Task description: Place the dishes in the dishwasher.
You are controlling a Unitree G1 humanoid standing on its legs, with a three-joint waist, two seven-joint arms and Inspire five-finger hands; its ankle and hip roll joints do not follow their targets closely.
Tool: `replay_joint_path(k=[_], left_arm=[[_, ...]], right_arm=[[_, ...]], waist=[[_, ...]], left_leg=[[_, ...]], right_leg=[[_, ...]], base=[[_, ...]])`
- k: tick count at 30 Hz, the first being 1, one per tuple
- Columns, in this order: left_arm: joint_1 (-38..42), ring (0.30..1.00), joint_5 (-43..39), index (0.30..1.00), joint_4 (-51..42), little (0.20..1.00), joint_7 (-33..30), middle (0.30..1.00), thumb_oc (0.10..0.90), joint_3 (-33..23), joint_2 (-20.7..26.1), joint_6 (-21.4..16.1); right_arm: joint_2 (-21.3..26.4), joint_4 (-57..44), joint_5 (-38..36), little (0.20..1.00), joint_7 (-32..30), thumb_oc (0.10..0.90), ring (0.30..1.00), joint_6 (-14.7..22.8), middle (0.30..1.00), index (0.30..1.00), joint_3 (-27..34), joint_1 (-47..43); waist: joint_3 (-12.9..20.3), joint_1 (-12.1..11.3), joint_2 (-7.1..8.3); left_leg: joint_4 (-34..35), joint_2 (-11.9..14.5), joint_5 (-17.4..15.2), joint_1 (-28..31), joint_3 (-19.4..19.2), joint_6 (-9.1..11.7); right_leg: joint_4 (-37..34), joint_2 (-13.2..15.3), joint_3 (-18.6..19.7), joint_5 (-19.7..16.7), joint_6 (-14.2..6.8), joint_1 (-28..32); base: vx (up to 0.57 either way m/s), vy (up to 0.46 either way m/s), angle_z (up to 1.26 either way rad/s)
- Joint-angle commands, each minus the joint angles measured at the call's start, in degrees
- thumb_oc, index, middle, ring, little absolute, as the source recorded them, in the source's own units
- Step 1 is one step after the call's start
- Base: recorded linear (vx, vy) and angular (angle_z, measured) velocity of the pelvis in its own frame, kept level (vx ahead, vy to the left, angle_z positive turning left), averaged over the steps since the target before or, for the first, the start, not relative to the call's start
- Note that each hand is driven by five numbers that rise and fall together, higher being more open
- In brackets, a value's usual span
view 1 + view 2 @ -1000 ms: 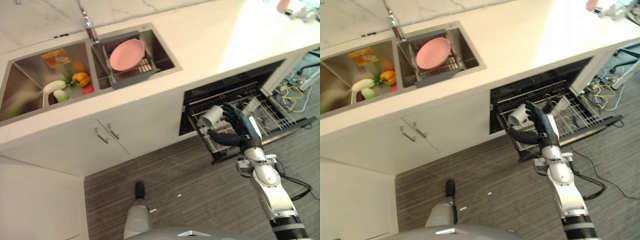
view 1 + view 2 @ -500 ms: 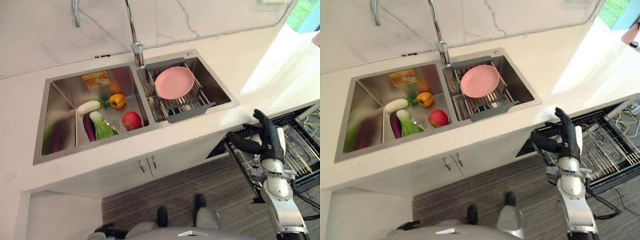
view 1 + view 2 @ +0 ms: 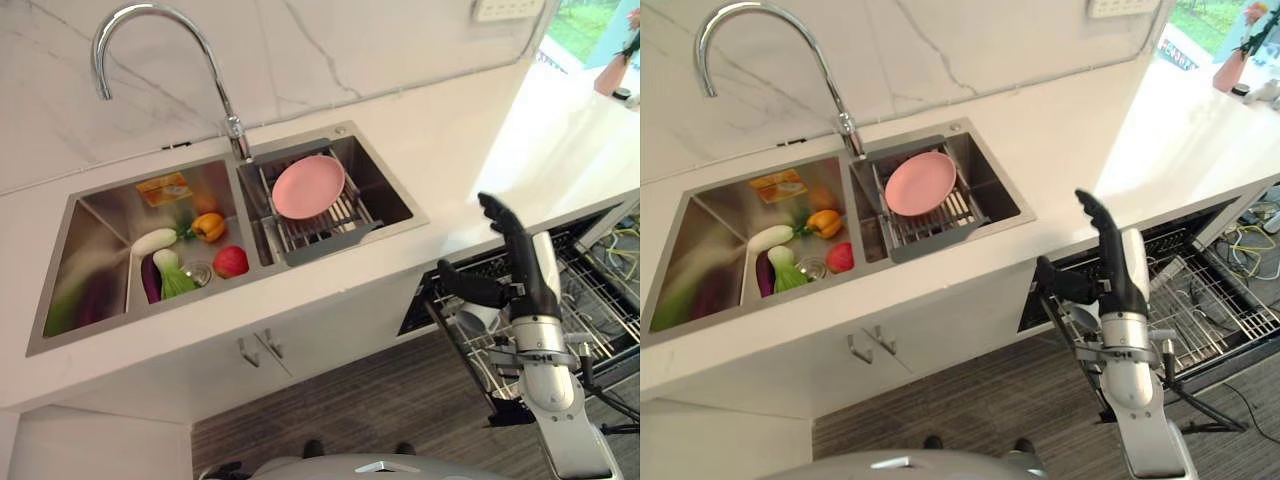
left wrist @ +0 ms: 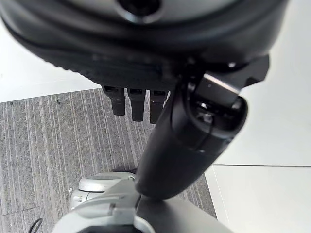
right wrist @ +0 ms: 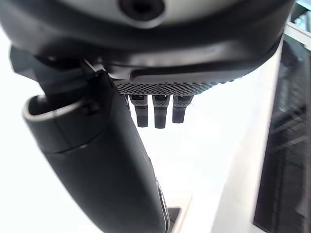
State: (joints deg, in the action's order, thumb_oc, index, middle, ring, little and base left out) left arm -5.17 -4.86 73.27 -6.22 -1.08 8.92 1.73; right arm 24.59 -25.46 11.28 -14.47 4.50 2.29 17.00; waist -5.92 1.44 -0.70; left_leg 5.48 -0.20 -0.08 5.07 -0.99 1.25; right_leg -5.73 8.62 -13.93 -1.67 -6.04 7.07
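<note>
Reaching upward over the counter edge
Right hand (image 3: 520,262) raised, fingers straight, thumb out, empty; pink plate (image 3: 308,186) in sink rack.

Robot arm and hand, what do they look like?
The right arm is shiny silver-grey with rounded sections. Its right hand is dark black, with long fingers and a thick thumb. In the left wrist view, the left hand is also glossy black.

White marble wall (image 3: 330,50), white countertop (image 3: 450,150), grey striped floor (image 3: 370,410), sunlit window (image 3: 590,25).
</note>
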Motion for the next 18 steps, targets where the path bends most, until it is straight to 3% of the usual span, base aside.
replay_joint_path(k=[1,5,12,18], left_arm=[[1.7,0.900,2.2,0.900,3.7,0.900,0.0,0.900,0.800,1.3,0.5,-0.2],[1.8,0.900,2.1,0.900,3.4,0.900,0.0,0.900,0.800,1.2,0.6,-0.4],[1.3,0.900,1.9,0.900,4.1,0.900,1.9,0.900,0.800,1.9,1.3,0.4],[0.4,0.900,2.4,0.900,4.5,0.900,2.8,0.900,0.800,2.1,1.8,0.7]], right_arm=[[2.0,-8.0,2.6,0.900,-1.6,0.800,0.900,8.7,0.900,0.900,0.4,-8.3],[2.9,-8.6,1.9,0.900,0.1,0.800,0.900,9.3,0.900,0.900,-1.2,-8.7],[0.5,6.6,-17.4,0.900,8.9,0.800,0.900,6.4,0.900,0.900,-7.1,-13.4],[1.0,12.6,-18.9,0.900,9.1,0.800,0.900,5.6,0.900,0.900,-5.9,-17.7]], waist=[[2.6,-2.2,0.36],[2.5,-2.3,0.34],[3.0,-4.7,0.87],[3.3,-6.7,1.20]], left_leg=[[-1.0,4.5,-1.8,1.5,-2.0,0.9],[-0.8,4.5,-1.8,1.6,-1.9,0.9],[-0.5,4.0,-1.7,1.2,-0.4,1.0],[-0.5,3.7,-1.4,0.5,1.1,1.1]], right_leg=[[4.6,3.8,0.1,0.1,-4.0,-2.4],[4.3,3.8,0.1,0.1,-4.1,-2.2],[3.5,4.5,-1.7,0.0,-4.0,-0.8],[3.2,4.8,-3.6,0.0,-3.8,-0.1]], base=[[0.00,0.000,0.00],[0.00,0.000,0.00],[0.00,0.001,0.04],[0.02,-0.009,0.24]])
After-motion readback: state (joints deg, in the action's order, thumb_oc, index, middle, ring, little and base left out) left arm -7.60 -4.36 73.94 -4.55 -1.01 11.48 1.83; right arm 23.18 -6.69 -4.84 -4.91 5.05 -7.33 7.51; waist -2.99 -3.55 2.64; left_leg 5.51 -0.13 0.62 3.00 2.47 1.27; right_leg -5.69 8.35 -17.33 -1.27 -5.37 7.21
